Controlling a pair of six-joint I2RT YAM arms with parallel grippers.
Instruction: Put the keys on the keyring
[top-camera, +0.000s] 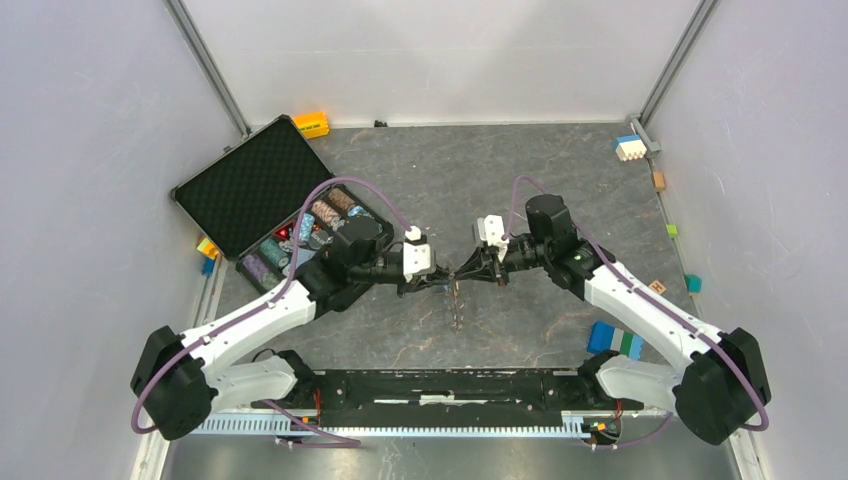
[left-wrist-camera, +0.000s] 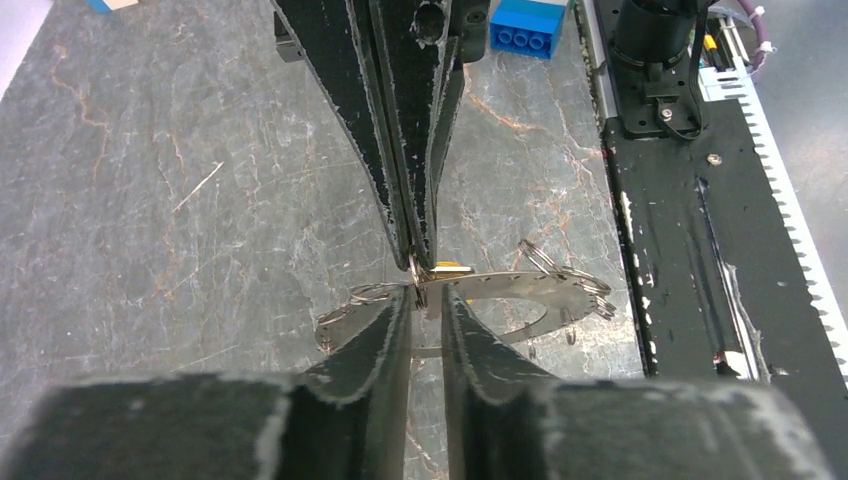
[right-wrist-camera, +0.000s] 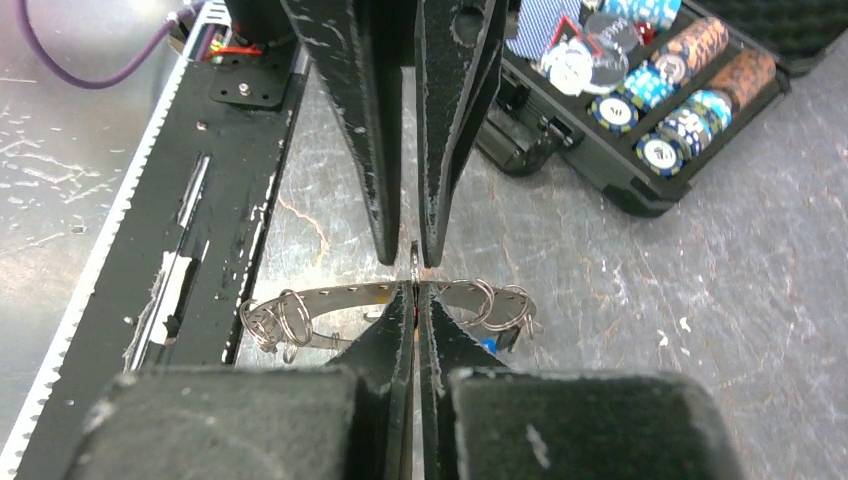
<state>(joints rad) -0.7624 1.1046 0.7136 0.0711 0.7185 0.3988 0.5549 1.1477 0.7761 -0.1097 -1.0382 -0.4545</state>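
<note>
Right wrist: flat, perhaps perforated keyring (right-wrist-camera: 330, 297)

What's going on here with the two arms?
Both arms meet tip to tip over the middle of the grey marbled table. The right gripper is shut on a flat, curved silvery metal keyring strip that carries small wire rings. The left gripper sits at the same spot with its fingers slightly apart, so it looks open. A small yellow piece, possibly a key head, shows by the tips. Whether any key is threaded on can't be told.
</note>
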